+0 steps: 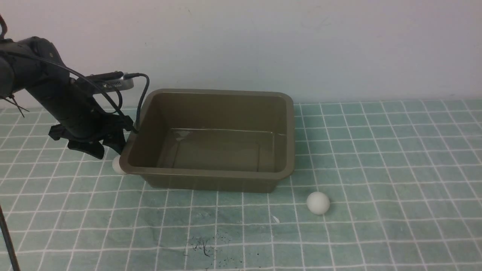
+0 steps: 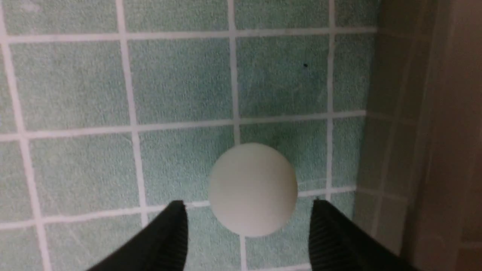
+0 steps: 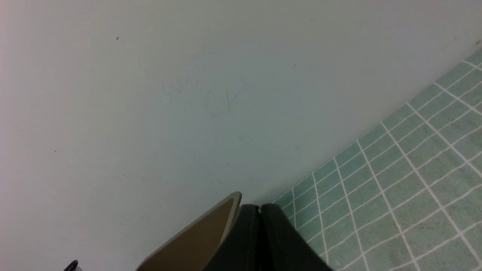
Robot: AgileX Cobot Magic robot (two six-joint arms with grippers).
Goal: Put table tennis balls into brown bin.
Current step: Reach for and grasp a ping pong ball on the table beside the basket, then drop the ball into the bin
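The left gripper (image 1: 106, 150) hangs low with its jaws spread wide and nothing in its hold. One table tennis ball (image 2: 253, 189) sits on the counter (image 1: 376, 169) just below the gripper, between the two fingertips (image 2: 177, 222), with a gap on each side. From the front this ball (image 1: 117, 165) is half hidden behind the corner of the brown bin (image 1: 214, 177), which stands just beside the gripper. No logo can be made out on the ball. The second ball (image 1: 318, 203) lies well apart from this gripper, past the bin's far end. The right gripper (image 3: 260, 210) is fully closed and empty; only its tips show, with a cut-off corner of the bin beside them.
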